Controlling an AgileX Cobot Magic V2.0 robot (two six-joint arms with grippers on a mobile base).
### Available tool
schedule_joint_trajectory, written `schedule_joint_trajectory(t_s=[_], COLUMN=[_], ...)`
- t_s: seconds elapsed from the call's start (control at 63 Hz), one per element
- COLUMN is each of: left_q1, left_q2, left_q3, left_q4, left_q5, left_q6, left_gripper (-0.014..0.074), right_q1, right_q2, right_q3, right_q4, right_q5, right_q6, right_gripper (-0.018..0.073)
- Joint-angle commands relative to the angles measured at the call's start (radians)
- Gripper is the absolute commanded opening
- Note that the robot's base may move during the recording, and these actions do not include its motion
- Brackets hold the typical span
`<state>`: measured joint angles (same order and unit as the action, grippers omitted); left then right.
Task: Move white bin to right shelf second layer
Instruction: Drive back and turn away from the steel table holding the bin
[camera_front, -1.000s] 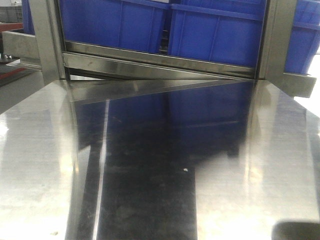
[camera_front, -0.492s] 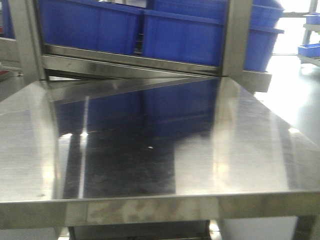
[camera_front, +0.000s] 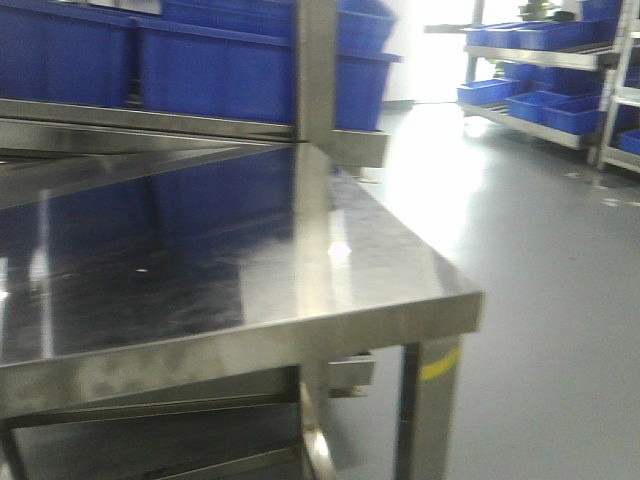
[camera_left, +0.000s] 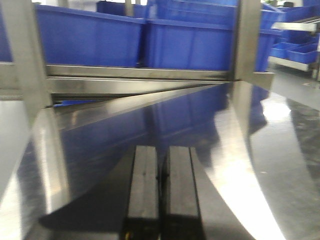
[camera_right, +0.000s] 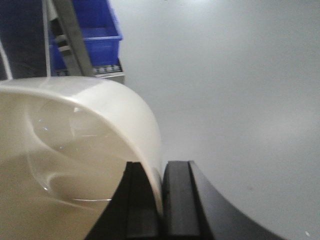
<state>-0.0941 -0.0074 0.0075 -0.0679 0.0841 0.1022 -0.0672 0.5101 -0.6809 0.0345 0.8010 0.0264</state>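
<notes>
We note the right gripper (camera_right: 161, 200) clamped on the wall of the white bin (camera_right: 75, 135), which spreads toward 9 o'clock above the grey floor (camera_right: 240, 100). The left gripper (camera_left: 161, 195) hangs with its fingers pressed together over the steel table (camera_left: 260, 165), blue crates (camera_left: 185, 42) at 12 o'clock.

Front view low across steel table (camera_front: 396, 262), left wrist shares it, right wrist faces floor (camera_right: 240, 75)

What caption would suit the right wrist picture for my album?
Right gripper clamped on the white bin over grey floor, blue crate behind.
</notes>
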Motion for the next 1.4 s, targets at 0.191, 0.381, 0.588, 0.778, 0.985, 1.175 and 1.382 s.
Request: schedule_joint_trajectory(t_s=[0.191,0.381,0.588,0.778,0.985,1.175,1.382], left_q1=[-0.008,-0.008,-0.008,-0.008,-0.008,-0.008,-0.008], left_q2=[-0.013,-0.013,-0.013,-0.013,-0.013,-0.013,-0.013], left_q3=[0.037,0.037,0.037,0.037,0.037,0.037,0.037], left_q4=[-0.006,-0.006,-0.006,-0.006,-0.006,-0.006,-0.006], left_q5=[-0.084,-0.084,-0.084,-0.084,-0.084,-0.084,-0.084], left_q6=[-0.003,-0.003,-0.003,-0.003,-0.003,-0.003,-0.003], left_gripper=[0.0085,0.0085,0.0085,0.0085,0.0085,0.0085,0.0085], right_q1=[-0.005,-0.005,-0.005,-0.005,-0.005,-0.005,-0.005], right_q2=[0.002,0.002,0.002,0.002,0.002,0.002,0.002], right_q3=[-0.032,-0.032,-0.032,-0.032,-0.032,-0.032,-0.032], right_q4=[0.005,0.005,0.005,0.005,0.005,0.005,0.005], right_q5=[-0.087,-0.087,-0.087,-0.087,-0.087,-0.087,-0.087], right_q6=[-0.002,-0.002,-0.002,-0.002,-0.002,-0.002,-0.002], right_gripper=[0.0048,0.0048,0.0048,0.0048,0.0048,0.0048,0.0048])
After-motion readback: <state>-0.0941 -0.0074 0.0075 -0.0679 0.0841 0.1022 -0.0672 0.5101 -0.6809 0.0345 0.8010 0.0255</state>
